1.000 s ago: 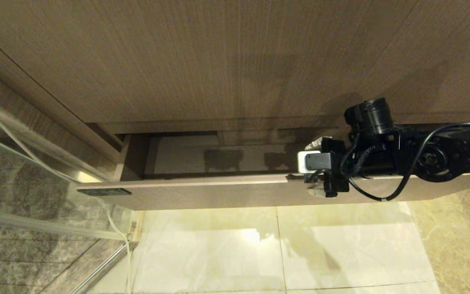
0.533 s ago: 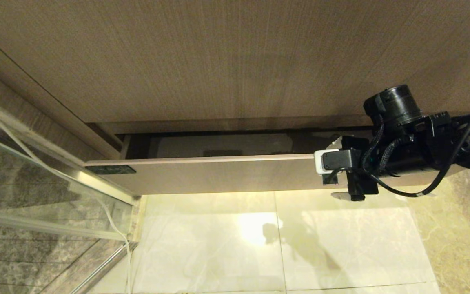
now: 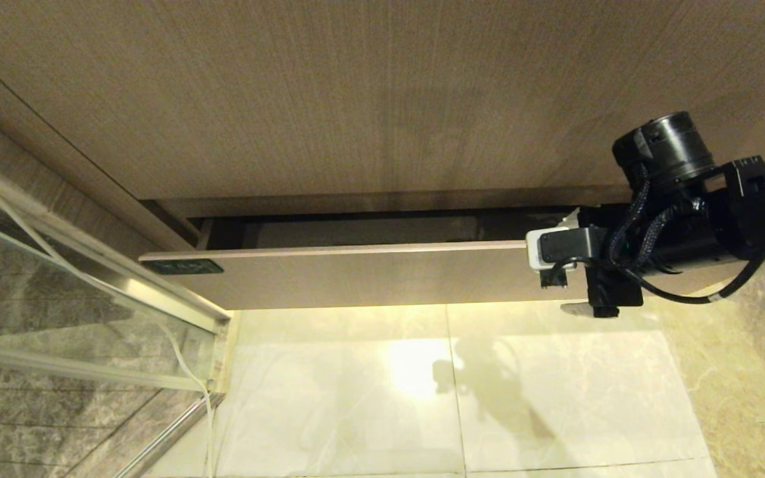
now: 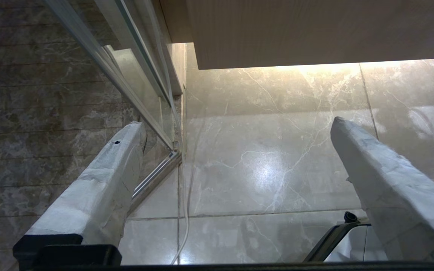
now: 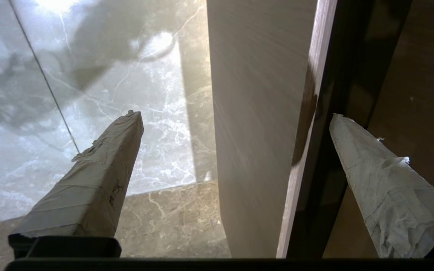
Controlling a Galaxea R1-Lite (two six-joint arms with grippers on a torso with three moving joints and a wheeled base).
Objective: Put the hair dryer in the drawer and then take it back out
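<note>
The drawer (image 3: 356, 275) is a wide, shallow wood-grain box with a small black mark at its left end. It stands only a narrow way out of the cabinet, and a dark slit shows behind its front. My right gripper (image 3: 568, 261) is at the drawer's right end, open, with one finger on each side of the drawer front (image 5: 254, 131). In the right wrist view the gripper (image 5: 236, 114) has one finger over the floor and the other in the dark gap. The hair dryer is hidden. My left gripper (image 4: 237, 122) hangs open over the floor and holds nothing.
A tall wood-grain panel (image 3: 382, 99) rises above the drawer. A glass shower door with a metal frame (image 3: 57, 312) stands on the left, and a thin white cord (image 3: 190, 372) runs down beside it. Pale marble floor tiles (image 3: 449, 398) lie below the drawer.
The drawer has slid back into the cabinet, and only a narrow strip of its interior still shows. My right gripper has moved back and to the right with the drawer front, still open.
</note>
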